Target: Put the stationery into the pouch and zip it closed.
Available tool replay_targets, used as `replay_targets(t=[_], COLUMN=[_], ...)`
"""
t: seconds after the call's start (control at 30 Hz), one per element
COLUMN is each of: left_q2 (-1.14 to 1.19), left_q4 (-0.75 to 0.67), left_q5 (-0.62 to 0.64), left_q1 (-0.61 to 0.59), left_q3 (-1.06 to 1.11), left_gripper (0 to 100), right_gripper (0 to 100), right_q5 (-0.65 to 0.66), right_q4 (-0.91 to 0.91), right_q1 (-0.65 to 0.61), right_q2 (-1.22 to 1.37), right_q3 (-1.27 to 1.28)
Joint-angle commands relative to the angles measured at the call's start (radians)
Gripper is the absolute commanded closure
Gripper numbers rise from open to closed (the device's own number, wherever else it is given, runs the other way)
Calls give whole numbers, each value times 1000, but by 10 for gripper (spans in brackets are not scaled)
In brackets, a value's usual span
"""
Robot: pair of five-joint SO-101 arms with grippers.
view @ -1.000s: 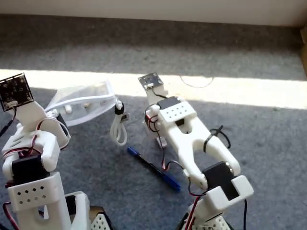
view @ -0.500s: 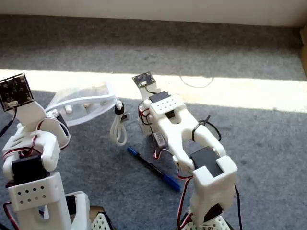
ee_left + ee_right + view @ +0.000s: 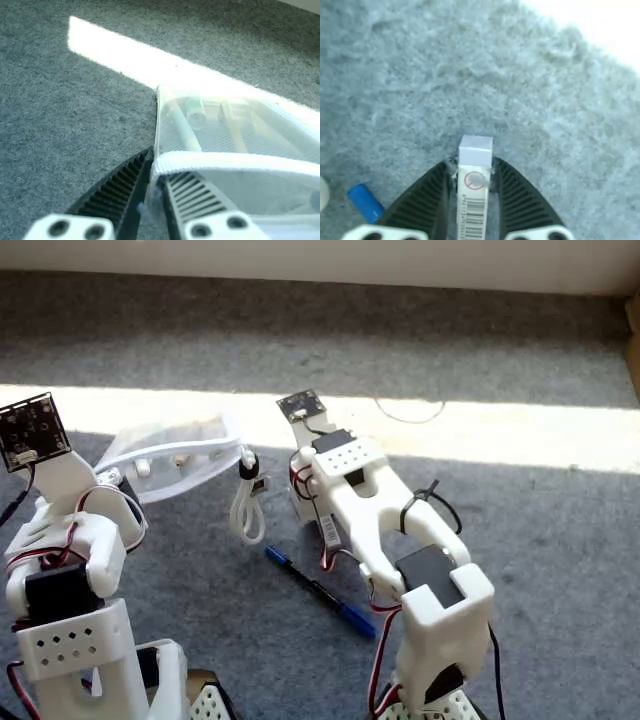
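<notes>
Left gripper (image 3: 156,167) pinched tight on the white-taped edge of the pouch (image 3: 180,465). The mesh body trails away from the jaws across the carpet (image 3: 560,540), long axis roughly crosswise in the high view, pale items showing through it. Cannot tell whether the mouth stands open. Just right of the pouch lies a white strap loop (image 3: 243,515). Nearer the arm bases is the blue pen (image 3: 322,592), set diagonally and untouched. Right gripper (image 3: 472,165) clamped on the eraser (image 3: 474,190), whose long axis runs out along the fingers, just above the carpet. Key relation: the pouch lies off to the eraser's left with the strap between them, so the right arm likely needs a leftward carry. Since a second ago the right arm has reached forward and its wrist shifted slightly toward the pouch. The right gripper closed in the last half-second. Left arm unmoved.
</notes>
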Motion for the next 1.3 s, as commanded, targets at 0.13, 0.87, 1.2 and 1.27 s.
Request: replay_targets(t=[0.13,0.87,1.2,1.27], left_q2=[-19,-19,-19,-19], left_q4=[-25,-18,-18,-18], left_q5=[11,-21,-25,-25], left_q1=[-18,45,61,61], left_q3=[-13,-8,-8,-8], left_gripper=[989,992,992,992], right_gripper=[994,994,994,994], right_q5=[9,6,5,3], right_q4=[64,61,61,58], right_q1=[-13,-102,-176,-191], right_q2=[-142,-665,-954,-1000], right_q3=[-39,208,314,329])
